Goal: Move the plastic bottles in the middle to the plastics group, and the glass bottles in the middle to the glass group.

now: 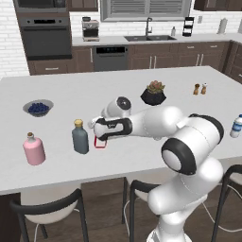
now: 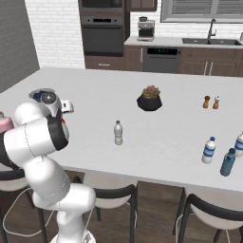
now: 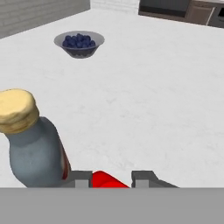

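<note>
Red bottle [image 3: 107,180] in the hand [image 3: 111,178], just beside dark grey bottle [image 3: 33,144].

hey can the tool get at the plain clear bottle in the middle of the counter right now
Probably not yet. The tool is shut on the red bottle beside the dark grey bottle. The clear bottle stands alone on the counter with open space around it, once the tool is free.

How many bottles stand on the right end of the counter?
3: a clear bottle with a blue label, a blue-tinted bottle in front of it, and a third bottle cut by the picture's edge. More may be hidden beyond.
</note>
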